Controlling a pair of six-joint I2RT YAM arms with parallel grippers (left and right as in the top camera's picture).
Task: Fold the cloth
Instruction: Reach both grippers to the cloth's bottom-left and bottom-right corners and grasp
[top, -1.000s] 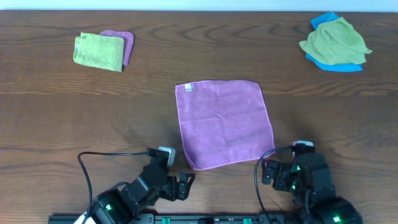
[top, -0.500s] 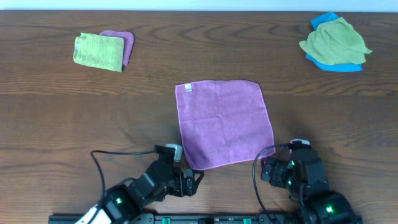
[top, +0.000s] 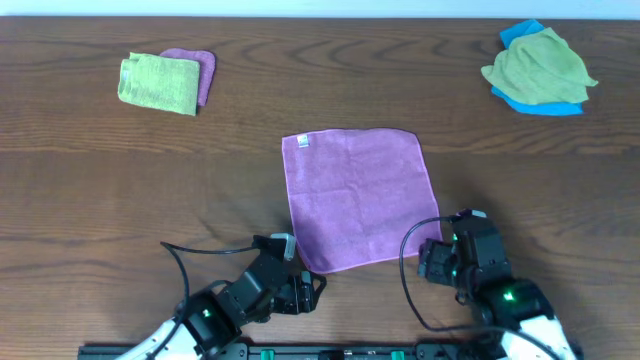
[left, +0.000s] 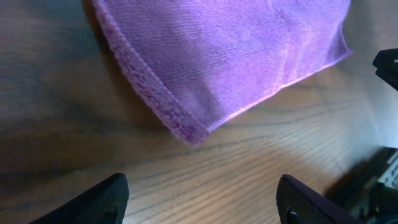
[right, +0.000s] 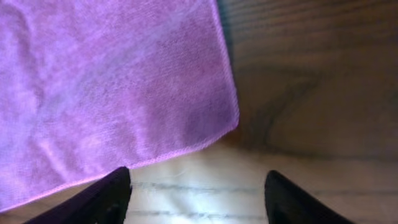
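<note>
Overhead and wrist views of the first stage of the fold. The cloth (top: 360, 198) is lying flat and fully spread at the middle of the table (top: 100, 200), slightly skewed, with its white label (top: 301, 142) sitting at the far left corner; no edge is doubled over, so no fold is yet made. The left gripper (top: 305, 292) is poised just beside the near left corner, and the right gripper (top: 432, 262) is poised just beside the near right corner. In each wrist view the jaws are standing well apart, with bare wood between them and the corner lying just ahead of the fingertips, so neither is holding anything. Judged from this layout, the approach is all but made, while the whole of the folding is left to do: pinching both near corners, lifting them, carrying them over to the far edge and releasing. A folded lime-green cloth (top: 158, 84) and a green cloth (top: 540, 65) heaped on a blue cloth (top: 517, 35) are lying well apart at the far corners, taking no part
</note>
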